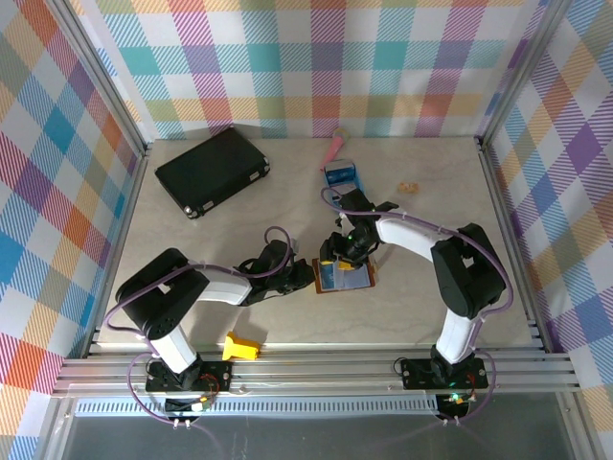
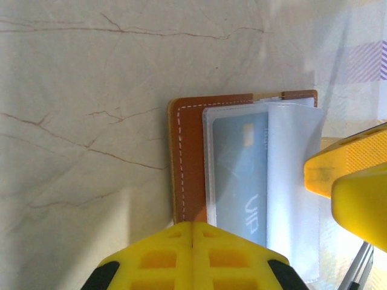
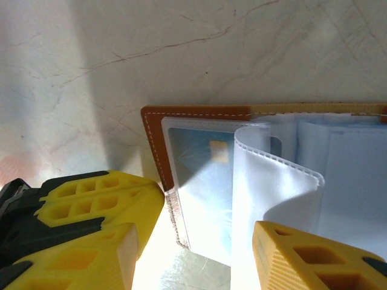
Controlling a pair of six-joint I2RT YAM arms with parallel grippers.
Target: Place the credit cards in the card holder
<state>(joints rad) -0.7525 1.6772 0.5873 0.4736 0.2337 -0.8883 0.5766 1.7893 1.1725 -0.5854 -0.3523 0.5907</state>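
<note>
The card holder (image 1: 345, 279), brown leather, lies open on the table's middle with clear sleeves fanned out. A dark blue credit card (image 2: 242, 169) marked VIP sits inside the first sleeve, and its gold chip (image 3: 219, 151) shows through the plastic. My left gripper (image 2: 192, 228) is shut, its tips at the holder's brown edge (image 2: 187, 151). My right gripper (image 3: 208, 241) hovers over the sleeves, open, with one finger (image 3: 103, 205) beside the brown edge (image 3: 154, 136) and the other (image 3: 314, 260) past a curled sleeve (image 3: 272, 187). Nothing is pinched between them.
A large black case (image 1: 213, 171) lies at the back left. A blue tray (image 1: 341, 174) and a pink item (image 1: 335, 146) sit at the back centre, with a small tan block (image 1: 409, 187) to their right. A yellow plastic piece (image 1: 241, 347) rests at the near edge.
</note>
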